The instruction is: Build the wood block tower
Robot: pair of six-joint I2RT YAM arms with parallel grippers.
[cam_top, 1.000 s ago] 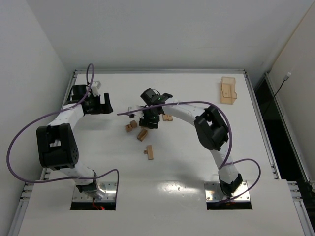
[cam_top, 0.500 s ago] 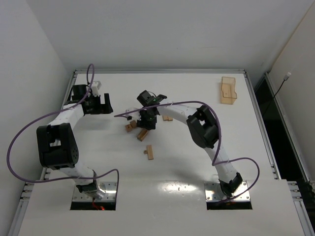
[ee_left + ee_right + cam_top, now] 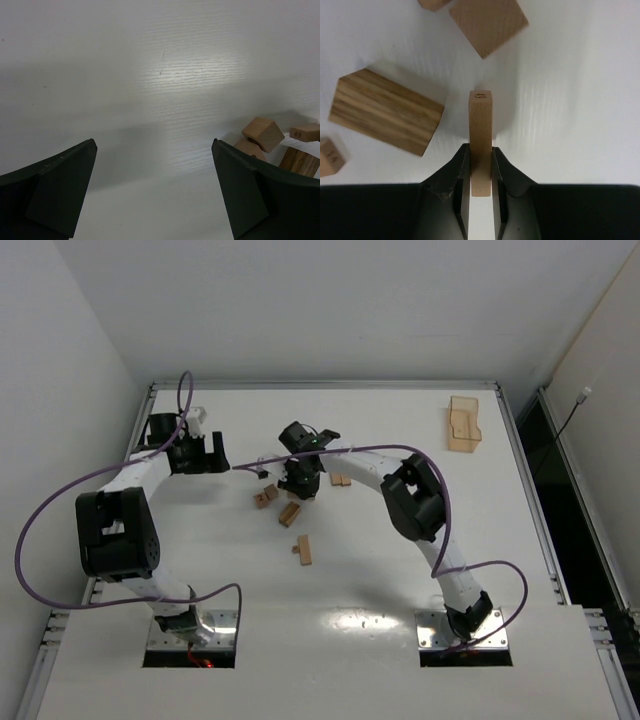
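Several light-tan wood blocks (image 3: 290, 514) lie loose mid-table; none is stacked, so no tower shows. My right gripper (image 3: 297, 486) is over them, pointing down. In the right wrist view it (image 3: 481, 155) is shut on a thin upright wooden bar (image 3: 480, 120), with a wide striped block (image 3: 385, 117) to its left and another block (image 3: 489, 24) beyond. My left gripper (image 3: 206, 454) is left of the pile, open and empty (image 3: 154, 145). A few blocks (image 3: 263, 134) show past its right finger (image 3: 255, 195).
A translucent orange-tan tray (image 3: 464, 424) stands at the far right of the table. Two blocks (image 3: 341, 479) lie right of the right gripper and one pair (image 3: 303, 549) lies nearer me. Purple cables loop beside both arms.
The right arm's elbow has swung left and its gripper has shifted slightly left over the pile, and has now closed on the bar. The left arm has barely moved.
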